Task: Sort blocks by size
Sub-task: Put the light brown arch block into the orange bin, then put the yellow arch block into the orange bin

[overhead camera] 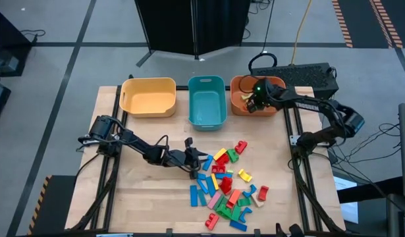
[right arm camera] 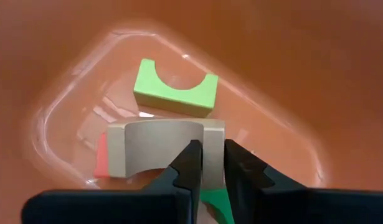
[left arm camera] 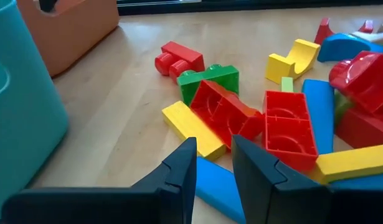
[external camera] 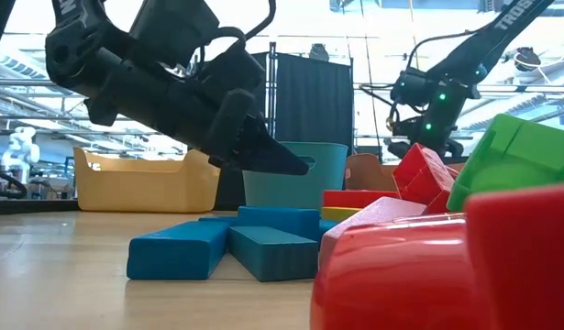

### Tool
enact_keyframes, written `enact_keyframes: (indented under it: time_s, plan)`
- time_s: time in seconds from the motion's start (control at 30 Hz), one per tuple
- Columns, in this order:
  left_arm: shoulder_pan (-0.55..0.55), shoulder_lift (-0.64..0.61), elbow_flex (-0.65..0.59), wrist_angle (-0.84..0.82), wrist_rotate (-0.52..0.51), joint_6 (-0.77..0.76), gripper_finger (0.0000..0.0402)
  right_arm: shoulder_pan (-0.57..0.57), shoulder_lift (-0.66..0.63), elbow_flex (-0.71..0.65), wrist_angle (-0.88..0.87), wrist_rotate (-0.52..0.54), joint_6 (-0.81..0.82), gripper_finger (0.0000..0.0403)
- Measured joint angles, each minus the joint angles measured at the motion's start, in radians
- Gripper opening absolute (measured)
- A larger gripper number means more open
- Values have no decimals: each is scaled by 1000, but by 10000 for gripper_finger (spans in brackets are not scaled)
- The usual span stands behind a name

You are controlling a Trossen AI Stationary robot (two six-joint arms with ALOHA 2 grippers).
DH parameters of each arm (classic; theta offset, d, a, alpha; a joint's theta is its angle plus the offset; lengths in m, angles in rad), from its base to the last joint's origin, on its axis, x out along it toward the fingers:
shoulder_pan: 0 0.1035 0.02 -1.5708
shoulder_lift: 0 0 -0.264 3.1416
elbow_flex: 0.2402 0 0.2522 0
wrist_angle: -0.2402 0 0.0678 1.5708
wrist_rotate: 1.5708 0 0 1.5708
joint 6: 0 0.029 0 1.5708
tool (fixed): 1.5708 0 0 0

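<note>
A pile of coloured blocks [overhead camera: 225,187] lies on the wooden table's near right part. My left gripper [left arm camera: 214,146] hovers low at the pile's left edge. It is open by a narrow gap with nothing between its fingers, above a blue bar [left arm camera: 216,186] and beside a yellow bar [left arm camera: 192,129]. My right gripper [right arm camera: 210,149] hangs over the orange bin [overhead camera: 240,85] at the far edge, shut on a beige arch block [right arm camera: 160,149]. A green arch [right arm camera: 175,87] lies on the bin's floor. My right gripper pinches the beige arch block between its two fingers at one end [right arm camera: 211,134]. The fingers slant down from above into the orange bin. The block sits crosswise in front of the fingers, above the bin's floor and the pieces lying there.
A yellow bin [overhead camera: 148,97] and a teal bin [overhead camera: 207,102] stand in a row left of the orange one along the far edge. Red bricks [left arm camera: 225,115], a green brick [left arm camera: 210,79] and a yellow arch [left arm camera: 294,59] lie just ahead of my left gripper. Bare wood lies to the pile's left.
</note>
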Motion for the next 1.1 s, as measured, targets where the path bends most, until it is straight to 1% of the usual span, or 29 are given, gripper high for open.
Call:
enact_keyframes:
  time_s: [0.17, 0.37, 0.5, 0.57, 0.63, 0.73, 0.9, 1.1]
  plan:
    - [20, 0, 0, 1, 0, 41, 93, 0, 9, 0, -3, 0, 38, 78]
    - [77, 0, 0, 2, -4, 53, 93, 0, 8, 0, -6, -4, 37, 114]
    - [106, 0, 0, 2, -4, 67, 93, 7, 7, 0, -5, -4, 15, 131]
    - [119, 0, 0, 1, -3, 87, 93, 14, 2, 0, -1, -4, 4, 135]
    - [130, 0, 0, 1, 3, 138, 93, 25, -12, 0, 7, -6, 6, 136]
    - [148, 0, 1, 26, 8, 187, 93, 43, -55, 0, 34, -47, 5, 136]
    - [177, 0, 4, 133, 14, 140, 93, 82, -146, 0, 63, -105, 1, 137]
    - [186, 0, 4, 110, 46, 129, 93, 150, -216, 0, 33, -119, -12, 137]
